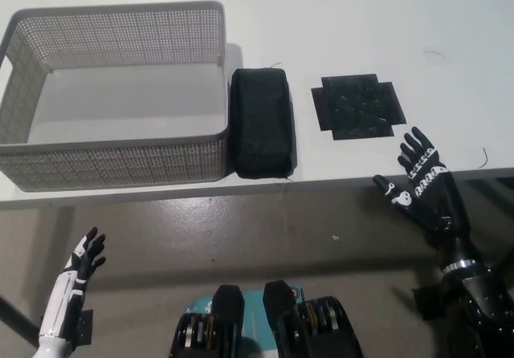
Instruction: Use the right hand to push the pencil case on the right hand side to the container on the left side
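Observation:
A black pencil case [260, 122] lies lengthwise on the white table [361, 21], its left side against the right wall of a grey mesh container [112, 93]. My black right hand [420, 183] is open with fingers spread, hovering at the table's front edge, well to the right of the pencil case and just below a black cross-shaped mat [357, 106]. My white left hand [83, 259] is open and hangs low at the lower left, below the table's edge.
The mesh container is open-topped with nothing inside. The cross-shaped mat lies flat between the pencil case and my right hand. Grey floor shows below the table's front edge.

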`<control>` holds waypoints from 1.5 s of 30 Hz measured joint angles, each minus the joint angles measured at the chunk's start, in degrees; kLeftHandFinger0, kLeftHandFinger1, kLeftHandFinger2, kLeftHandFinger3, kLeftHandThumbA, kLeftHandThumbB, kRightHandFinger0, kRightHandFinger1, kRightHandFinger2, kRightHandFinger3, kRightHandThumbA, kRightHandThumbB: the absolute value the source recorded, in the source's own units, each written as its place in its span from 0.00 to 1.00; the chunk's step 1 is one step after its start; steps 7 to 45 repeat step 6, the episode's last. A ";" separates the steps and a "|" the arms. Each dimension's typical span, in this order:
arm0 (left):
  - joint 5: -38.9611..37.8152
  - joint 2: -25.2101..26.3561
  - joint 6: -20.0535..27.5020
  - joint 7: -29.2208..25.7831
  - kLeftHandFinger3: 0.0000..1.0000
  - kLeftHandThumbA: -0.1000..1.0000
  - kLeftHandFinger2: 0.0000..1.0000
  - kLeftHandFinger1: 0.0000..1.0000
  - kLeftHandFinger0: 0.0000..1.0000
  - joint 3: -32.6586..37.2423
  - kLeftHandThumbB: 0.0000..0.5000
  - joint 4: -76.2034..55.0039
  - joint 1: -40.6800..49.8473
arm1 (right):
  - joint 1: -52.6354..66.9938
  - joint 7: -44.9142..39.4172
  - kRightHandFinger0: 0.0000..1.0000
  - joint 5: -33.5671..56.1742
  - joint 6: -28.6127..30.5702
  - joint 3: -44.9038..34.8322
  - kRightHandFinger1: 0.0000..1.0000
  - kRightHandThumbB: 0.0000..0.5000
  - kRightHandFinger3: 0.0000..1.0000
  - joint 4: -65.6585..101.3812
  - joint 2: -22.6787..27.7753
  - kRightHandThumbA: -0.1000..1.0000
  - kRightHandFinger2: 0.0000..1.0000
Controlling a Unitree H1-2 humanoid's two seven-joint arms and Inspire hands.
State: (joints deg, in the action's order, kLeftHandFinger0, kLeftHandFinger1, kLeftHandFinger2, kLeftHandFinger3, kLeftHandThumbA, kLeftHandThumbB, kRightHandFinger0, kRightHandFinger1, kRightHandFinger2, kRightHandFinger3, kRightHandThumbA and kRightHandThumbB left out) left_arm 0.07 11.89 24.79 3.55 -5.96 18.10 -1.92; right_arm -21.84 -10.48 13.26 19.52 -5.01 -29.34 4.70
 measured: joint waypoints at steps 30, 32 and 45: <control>-0.08 -0.02 0.01 0.19 1.00 1.00 1.00 1.00 1.00 -0.64 0.58 -0.08 -0.07 | 2.01 -0.22 1.00 -0.03 -0.05 0.16 1.00 0.52 1.00 2.22 0.04 1.00 1.00; -0.08 -0.02 0.01 0.19 1.00 1.00 1.00 1.00 1.00 -0.64 0.58 -0.08 -0.07 | 2.01 -0.22 1.00 -0.03 -0.05 0.16 1.00 0.52 1.00 2.22 0.04 1.00 1.00; -0.08 -0.02 0.01 0.19 1.00 1.00 1.00 1.00 1.00 -0.64 0.58 -0.08 -0.07 | 2.01 -0.22 1.00 -0.03 -0.05 0.16 1.00 0.52 1.00 2.22 0.04 1.00 1.00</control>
